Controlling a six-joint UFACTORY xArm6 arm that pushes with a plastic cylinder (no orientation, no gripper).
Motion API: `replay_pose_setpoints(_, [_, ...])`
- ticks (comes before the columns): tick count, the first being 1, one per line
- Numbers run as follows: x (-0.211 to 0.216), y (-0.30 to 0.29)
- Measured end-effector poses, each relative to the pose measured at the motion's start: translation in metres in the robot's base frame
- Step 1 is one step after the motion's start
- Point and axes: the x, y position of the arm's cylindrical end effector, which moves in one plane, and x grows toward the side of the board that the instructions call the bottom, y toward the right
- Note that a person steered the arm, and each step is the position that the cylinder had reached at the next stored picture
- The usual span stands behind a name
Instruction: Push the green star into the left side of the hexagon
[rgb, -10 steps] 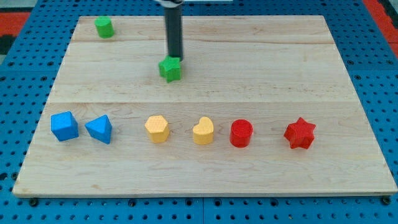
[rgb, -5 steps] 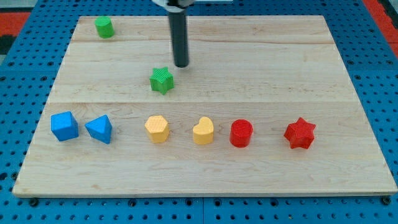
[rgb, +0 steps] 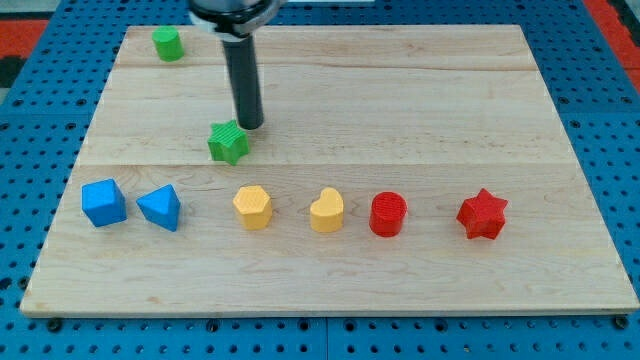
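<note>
The green star (rgb: 229, 142) lies on the wooden board (rgb: 420, 90), left of centre. My tip (rgb: 249, 125) is just above and to the right of it, touching or nearly touching its upper right edge. The yellow hexagon (rgb: 252, 207) sits below the star and slightly to its right, in the row of blocks across the lower board. The star is above the hexagon's upper left, with a gap between them.
In the row with the hexagon: a blue cube (rgb: 104, 202) and a blue triangular block (rgb: 160, 207) to its left, a yellow heart (rgb: 327, 210), a red cylinder (rgb: 388, 214) and a red star (rgb: 482, 214) to its right. A green cylinder-like block (rgb: 167, 43) sits at top left.
The green star has slid down and to the left in steps, from near the board's upper middle. My tip has followed it to the left and slightly down.
</note>
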Motion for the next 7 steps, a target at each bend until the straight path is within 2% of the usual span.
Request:
replay_pose_setpoints(1, [0.000,-0.027])
replay_pose_setpoints(2, [0.015,-0.027])
replay_pose_setpoints(3, [0.073,-0.027])
replay_pose_setpoints(5, [0.086,-0.019])
replay_pose_setpoints(6, [0.077,0.004])
replay_pose_setpoints(7, [0.097,0.011])
